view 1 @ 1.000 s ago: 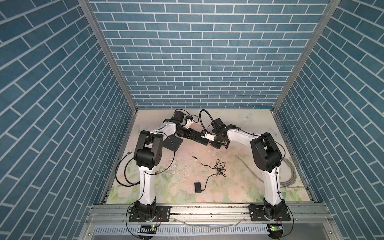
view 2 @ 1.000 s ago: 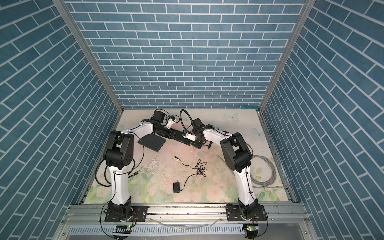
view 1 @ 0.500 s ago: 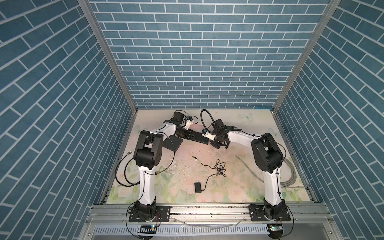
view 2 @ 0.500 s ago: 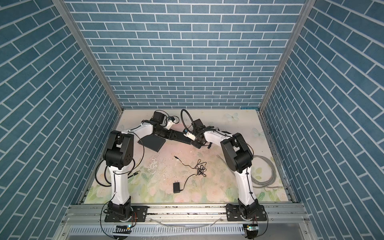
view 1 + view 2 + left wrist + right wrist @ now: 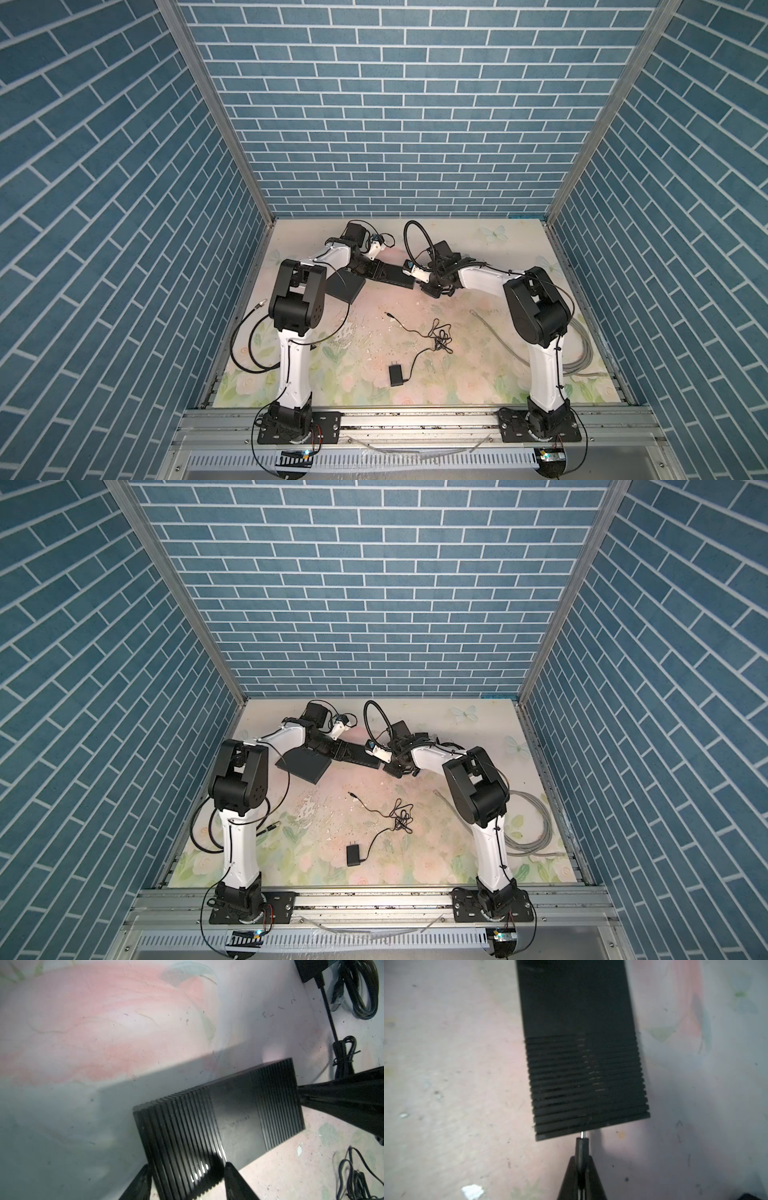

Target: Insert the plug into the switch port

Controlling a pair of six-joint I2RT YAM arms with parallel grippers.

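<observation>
Past the power adapter (image 5: 395, 375) near the table (image 5: 478, 365) front edge, the right gripper (image 5: 581, 1162), clamped on the plug (image 5: 582, 1145), holds its tip at the end face of the switch (image 5: 583, 1064), itself clamped by the left gripper (image 5: 187, 1180), toward the far edge.

Switch (image 5: 392, 276): back middle of the counter (image 5: 478, 374), running left to right between the two grippers.
Left end: between the jaws of the left gripper (image 5: 187, 1167).
Right end: the tip of the plug (image 5: 582, 1147) sits at its edge; the right gripper (image 5: 581, 1157) pinches the plug in its jaws.
Flat panel (image 5: 345, 286): just left of the switch and in front of it.
Adapter (image 5: 395, 375): front centre, with its cord (image 5: 440, 338) tangled behind it.
Cable coil (image 5: 582, 353): far right side.
Looped cable (image 5: 245, 332): far left side.
</observation>
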